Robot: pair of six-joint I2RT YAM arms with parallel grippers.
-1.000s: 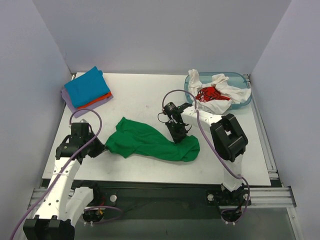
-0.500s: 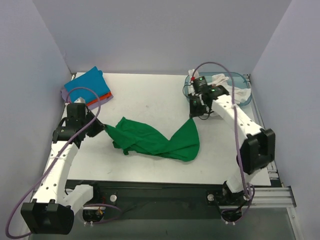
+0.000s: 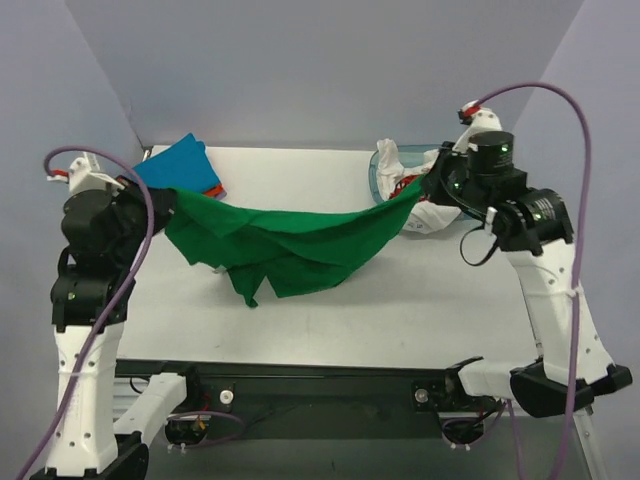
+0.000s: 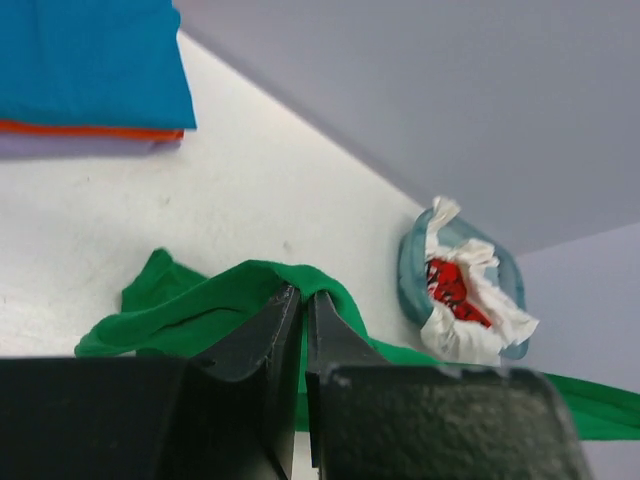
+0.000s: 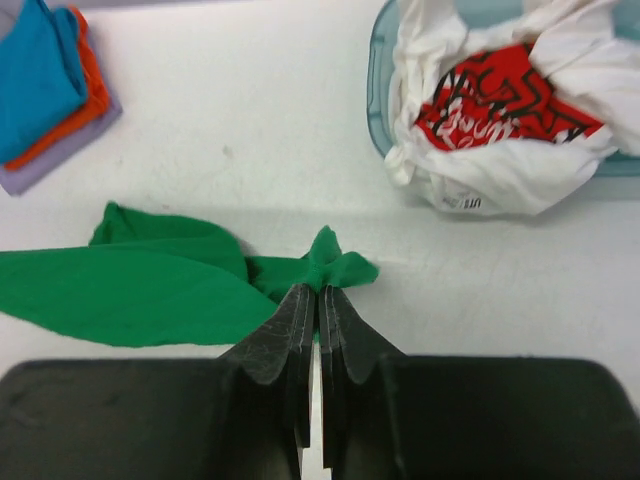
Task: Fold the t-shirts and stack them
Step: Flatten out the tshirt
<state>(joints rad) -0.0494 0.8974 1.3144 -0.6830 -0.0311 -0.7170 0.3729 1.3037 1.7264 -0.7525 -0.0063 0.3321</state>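
Note:
A bright green t-shirt [image 3: 290,240] hangs stretched in the air between both arms, sagging in the middle above the table. My left gripper [image 3: 160,198] is shut on its left end; in the left wrist view the green cloth [image 4: 210,300] wraps over the shut fingertips [image 4: 303,293]. My right gripper [image 3: 425,188] is shut on the right end, with a green tuft [image 5: 335,265] bunched above its fingertips [image 5: 318,292]. Folded blue, orange and lavender t-shirts are stacked [image 3: 180,170] at the back left. White and red t-shirts [image 3: 420,190] lie crumpled in the tub.
A translucent blue tub [image 3: 385,170] stands at the back right, partly behind the right arm; the right wrist view shows its rim [image 5: 378,80]. Grey walls close in the table [image 3: 300,310] on three sides.
Both arms rose and spread apart, lifting the green t-shirt off the table until it hangs between them. The right gripper closed on the shirt's right end.

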